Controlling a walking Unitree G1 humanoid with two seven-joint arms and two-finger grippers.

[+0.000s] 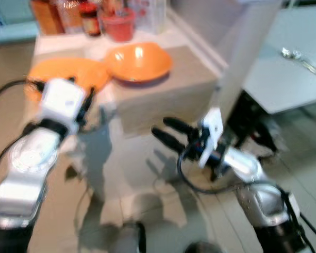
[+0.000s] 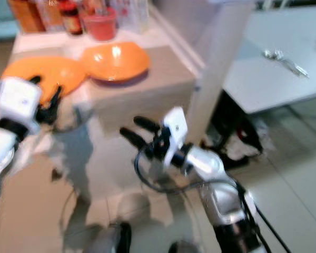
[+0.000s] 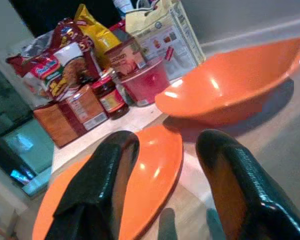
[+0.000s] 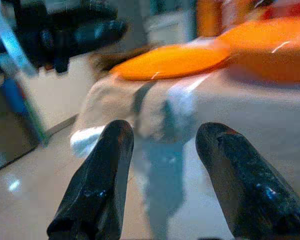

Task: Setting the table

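I log: left gripper point(image 3: 162, 187) released above plate point(image 3: 155, 170), apparently not touching; bowl point(image 1: 138, 62) beside it; right gripper point(image 1: 171, 132) released, low.

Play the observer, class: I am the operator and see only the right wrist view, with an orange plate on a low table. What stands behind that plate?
Observer: A red cup, a dark jar and snack packets.
Operator: Is the left gripper ready?
Observer: The left gripper is open, pointing over the orange plate.
Operator: Any cutlery?
Observer: A spoon lies on the white table to the robot's right.
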